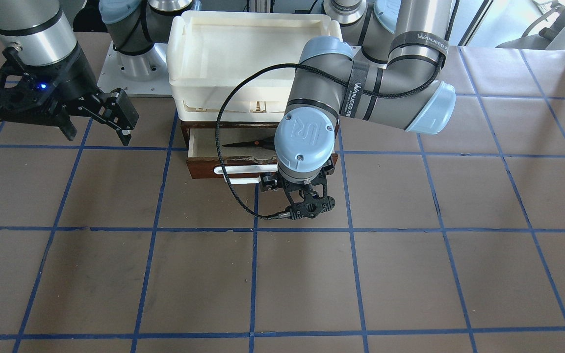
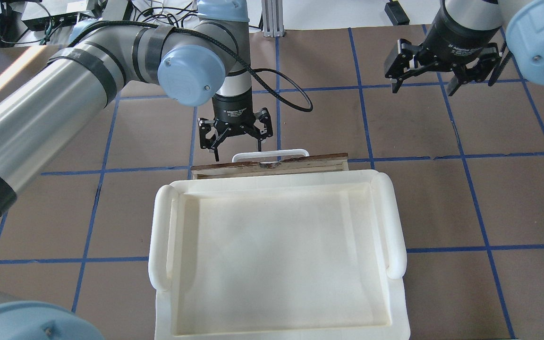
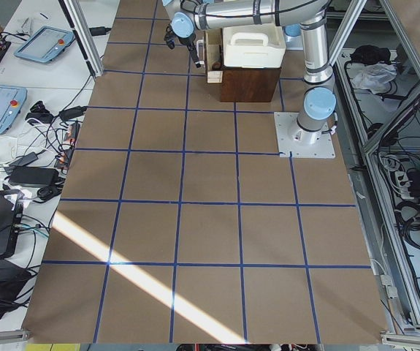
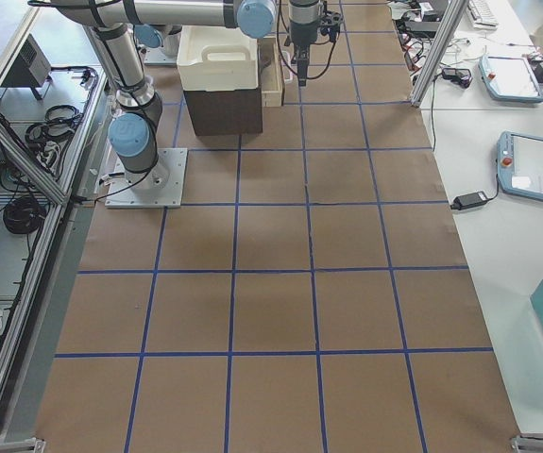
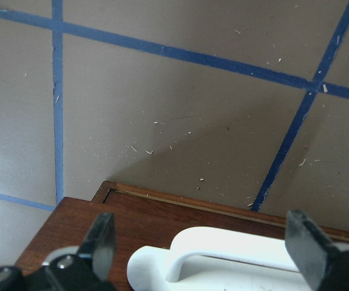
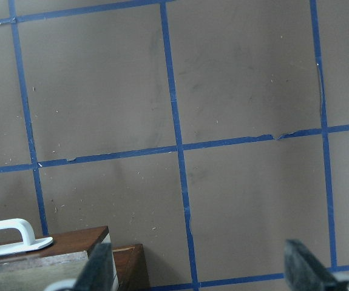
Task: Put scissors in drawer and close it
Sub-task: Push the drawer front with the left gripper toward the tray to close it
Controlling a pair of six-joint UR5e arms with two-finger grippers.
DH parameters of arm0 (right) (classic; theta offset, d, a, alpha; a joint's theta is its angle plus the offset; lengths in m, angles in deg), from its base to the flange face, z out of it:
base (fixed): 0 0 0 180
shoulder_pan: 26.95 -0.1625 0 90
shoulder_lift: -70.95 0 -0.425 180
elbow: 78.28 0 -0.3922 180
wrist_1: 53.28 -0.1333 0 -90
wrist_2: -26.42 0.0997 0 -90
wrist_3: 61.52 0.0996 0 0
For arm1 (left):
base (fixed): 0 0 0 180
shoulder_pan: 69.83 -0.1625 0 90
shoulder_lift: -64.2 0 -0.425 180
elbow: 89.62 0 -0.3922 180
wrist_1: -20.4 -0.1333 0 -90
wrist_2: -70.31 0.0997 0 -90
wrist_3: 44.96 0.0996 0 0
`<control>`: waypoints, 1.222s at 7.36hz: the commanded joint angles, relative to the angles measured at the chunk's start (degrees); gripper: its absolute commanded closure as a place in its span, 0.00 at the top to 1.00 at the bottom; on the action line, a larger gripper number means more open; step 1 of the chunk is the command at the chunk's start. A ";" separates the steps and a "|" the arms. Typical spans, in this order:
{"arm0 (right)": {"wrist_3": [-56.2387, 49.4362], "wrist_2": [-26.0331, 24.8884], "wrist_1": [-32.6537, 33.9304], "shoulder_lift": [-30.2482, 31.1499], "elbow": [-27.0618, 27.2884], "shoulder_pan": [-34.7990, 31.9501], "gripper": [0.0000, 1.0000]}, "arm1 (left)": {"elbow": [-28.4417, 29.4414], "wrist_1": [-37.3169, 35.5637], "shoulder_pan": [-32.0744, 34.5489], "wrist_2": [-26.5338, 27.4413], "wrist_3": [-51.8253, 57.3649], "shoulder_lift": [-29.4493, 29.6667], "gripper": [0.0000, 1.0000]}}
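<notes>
The dark reddish-brown drawer stands partly open under a cream tray. The scissors lie inside it on the pale plywood floor, blades pointing to the view's left. The white bar handle is on the drawer front and also shows in the overhead view. My left gripper is open and empty. It hangs just in front of the drawer front, over the handle, with one finger past the handle's end and the other near its middle. My right gripper is open and empty, raised and well off to the side of the drawer.
The cream-white plastic tray sits on top of the dark wooden cabinet that holds the drawer. The left arm's black cable loops over the drawer. Brown table paper with blue tape lines spreads in front.
</notes>
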 commanded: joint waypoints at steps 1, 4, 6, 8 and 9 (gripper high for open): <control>-0.10 0.04 -0.08 0.06 0.01 0.00 0.98 | -0.04 2.72 0.53 -0.12 -1.19 -0.01 1.00; -0.10 0.04 -0.08 -0.12 0.01 0.00 0.98 | -0.48 6.60 1.58 -0.21 -1.27 -0.53 1.00; -0.10 0.13 -0.08 -0.12 0.01 0.00 0.98 | -0.65 7.04 2.11 -0.30 -1.36 -0.36 1.00; -0.19 0.04 -0.08 0.06 0.35 -0.09 0.99 | -0.74 9.15 2.20 -0.12 -1.36 -0.62 1.00; -0.19 -0.05 0.01 0.14 0.79 -0.09 0.99 | -0.74 9.42 2.20 -0.03 -1.36 -0.62 1.00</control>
